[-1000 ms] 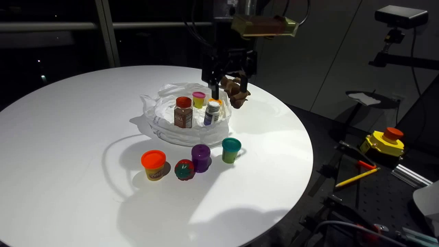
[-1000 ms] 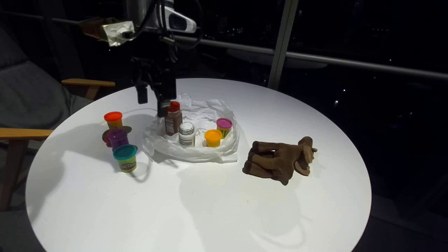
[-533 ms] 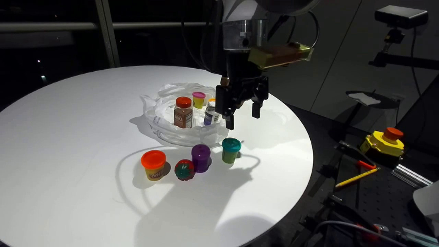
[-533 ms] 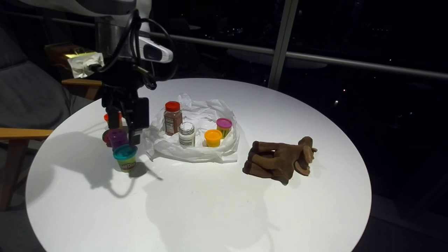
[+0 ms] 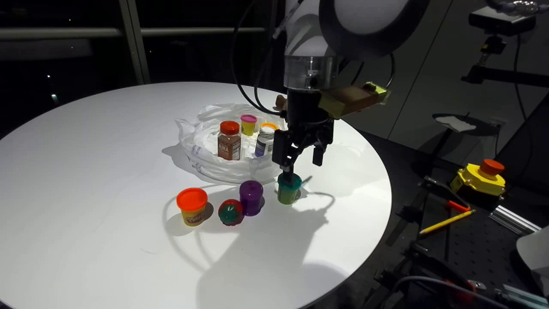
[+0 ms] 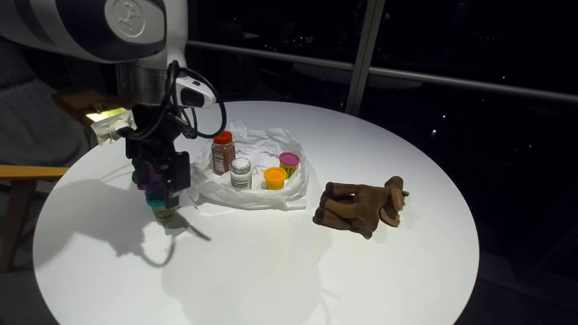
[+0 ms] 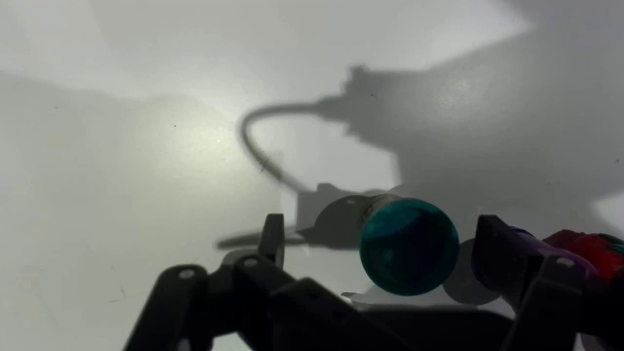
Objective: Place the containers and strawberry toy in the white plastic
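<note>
Red-orange-lid cup [image 5: 193, 206], far left in an exterior view, upright on the bench [image 5: 94, 240]: leave it. Next the strawberry toy [image 5: 230, 213], touching the purple cup [image 5: 251, 199] or just beside it, I can't tell; don't bump either. Behind that row, the white plastic bag [image 5: 227, 171], with the red-cap bottle [image 5: 229, 148], pink-lid cup [image 5: 248, 126] and white-lid bottle [image 5: 262, 148] standing inside. Then the teal-lid cup [image 5: 287, 196], right end of the row, upright on the bench, looks like the current pick. Fingers [image 7: 272, 239] are spread wide, holding nothing; in the wrist view that cup shows between them, closer to the purple side. From where I stand I can't tell if a tip touches the teal lid. I'd lift slightly if it does, nudge toward the purple cup to even the gaps, and drop that side's tip into the slot between the two cups, since it overlaps the purple one in the wrist view. Go low enough to pinch the body, not only the lid. Close gently, raise straight up, clear the bag rim, set it down upright, off the white-lid bottle.
</note>
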Robot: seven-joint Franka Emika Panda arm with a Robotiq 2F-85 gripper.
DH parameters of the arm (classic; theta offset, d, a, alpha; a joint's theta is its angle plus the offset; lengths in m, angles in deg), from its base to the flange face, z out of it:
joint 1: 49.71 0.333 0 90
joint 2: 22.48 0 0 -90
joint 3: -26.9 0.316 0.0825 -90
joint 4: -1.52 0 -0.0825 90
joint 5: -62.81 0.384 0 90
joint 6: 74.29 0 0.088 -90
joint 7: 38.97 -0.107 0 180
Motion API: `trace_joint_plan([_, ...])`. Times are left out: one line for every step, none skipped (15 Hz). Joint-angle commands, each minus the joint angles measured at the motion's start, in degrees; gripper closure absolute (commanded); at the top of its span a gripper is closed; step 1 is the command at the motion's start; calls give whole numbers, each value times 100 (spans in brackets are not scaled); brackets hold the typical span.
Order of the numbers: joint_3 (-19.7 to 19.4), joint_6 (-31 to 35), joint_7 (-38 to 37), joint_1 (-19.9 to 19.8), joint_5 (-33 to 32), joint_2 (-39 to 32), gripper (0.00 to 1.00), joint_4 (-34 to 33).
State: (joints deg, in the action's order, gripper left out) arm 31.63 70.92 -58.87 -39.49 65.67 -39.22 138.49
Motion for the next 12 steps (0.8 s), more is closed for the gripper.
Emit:
trace_joint_plan([168,596,488,-107,311,-99,0,150])
trace_joint_plan([178,729,559,-98,327,-153,0,161])
trace_joint_plan([182,820,606,-89,328,-195,0,173])
trace_joint_plan([183,880,627,-80,323,-236,0,174])
trace_joint_plan([187,929,650,-81,321,-278,0,172])
trace_joint_plan([184,959,670,-85,313,-315,0,168])
trace_joint_plan([178,975,673,-79,300,-339,0,163])
trace_joint_plan([178,999,698,-87,302,-356,0,160])
trace_joint_plan([177,1026,721,-90,297,-375,0,152])
trace_joint_plan([170,1089,728,-85,286,-395,18,155])
trace_joint_plan([188,1176,753,-100,316,-406,26,156])
trace_joint_plan([194,1232,782,-111,321,-403,32,157])
